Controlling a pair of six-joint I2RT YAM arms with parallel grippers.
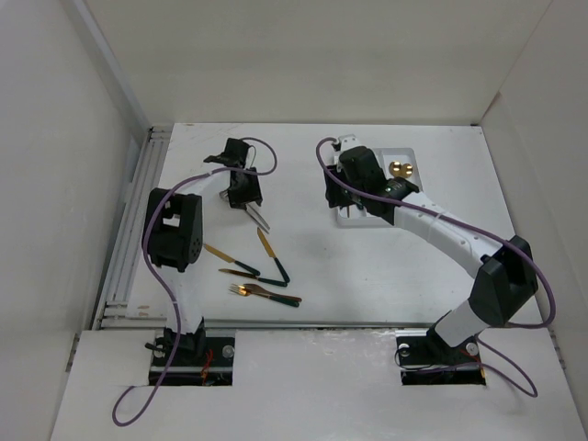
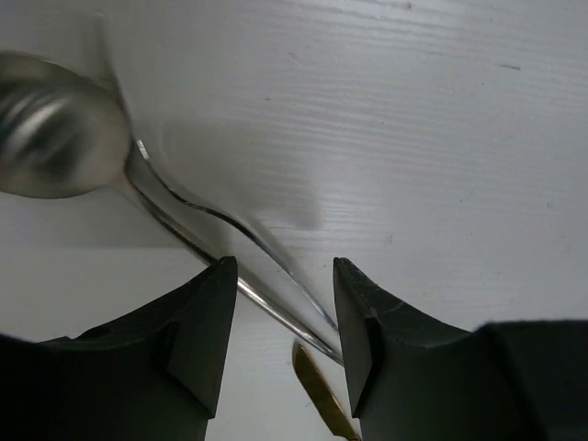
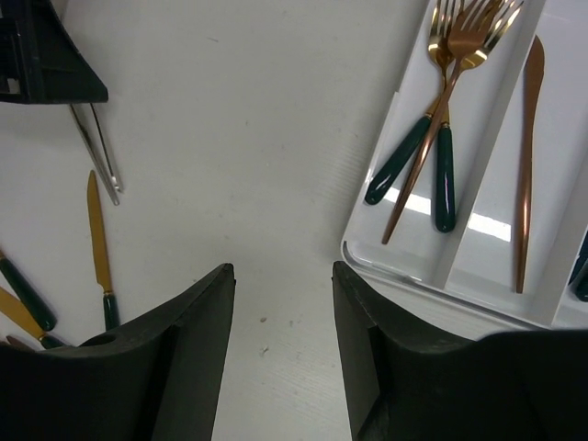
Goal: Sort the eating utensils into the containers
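A silver spoon (image 2: 57,138) lies on the white table, and its handle runs between the fingers of my left gripper (image 2: 280,276). That gripper is open and low over the handle; it also shows in the top view (image 1: 250,202). A gold knife tip (image 2: 322,397) lies just below it. My right gripper (image 3: 280,276) is open and empty over bare table, beside the near left corner of the white tray (image 3: 404,266). The tray's left compartment holds gold forks with dark green handles (image 3: 443,170). The middle compartment holds a copper knife (image 3: 525,156).
Loose utensils lie in front of the left arm: a gold knife with a dark handle (image 1: 271,255), another knife (image 1: 230,259) and gold forks (image 1: 262,292). The tray (image 1: 411,154) sits at the back centre-right under the right arm. White walls enclose the table.
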